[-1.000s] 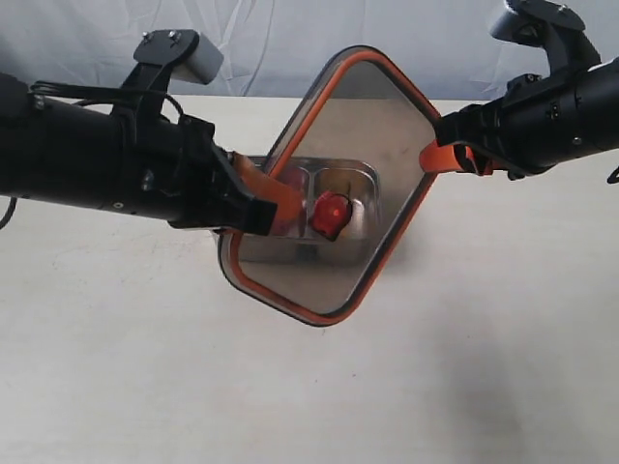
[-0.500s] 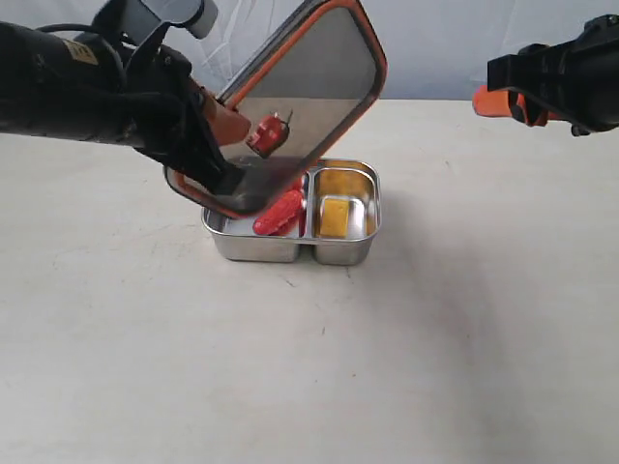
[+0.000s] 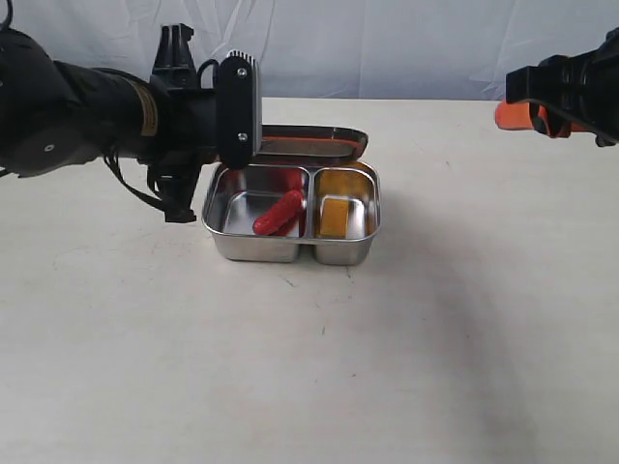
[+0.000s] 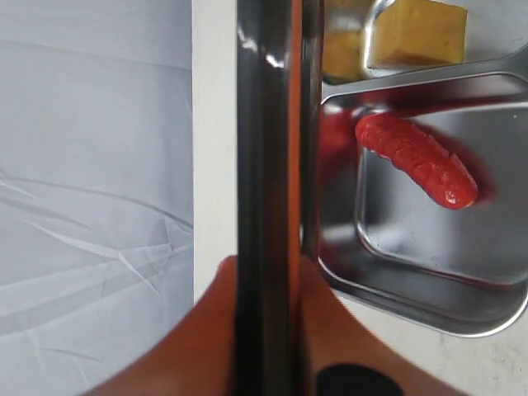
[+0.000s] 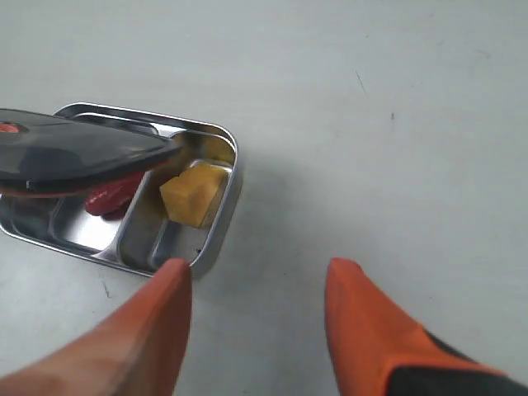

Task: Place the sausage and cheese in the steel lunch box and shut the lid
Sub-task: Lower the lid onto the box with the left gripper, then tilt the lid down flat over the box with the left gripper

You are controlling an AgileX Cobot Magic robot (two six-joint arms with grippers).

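Lid [image 3: 314,142] edge-on, valve [image 5: 8,127] rt wrist only

Box [image 3: 261,249]: sausage [image 3: 279,213] left, cheese [image 3: 335,215] right (separate compartments) — lid [image 3: 309,142] over rear.

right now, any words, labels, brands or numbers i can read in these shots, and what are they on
No readable text in any view.
Left arm: small yellowish patch, maybe a label, too blurred to read.
Steel lunch box, lid, sausage, cheese: no markings visible.
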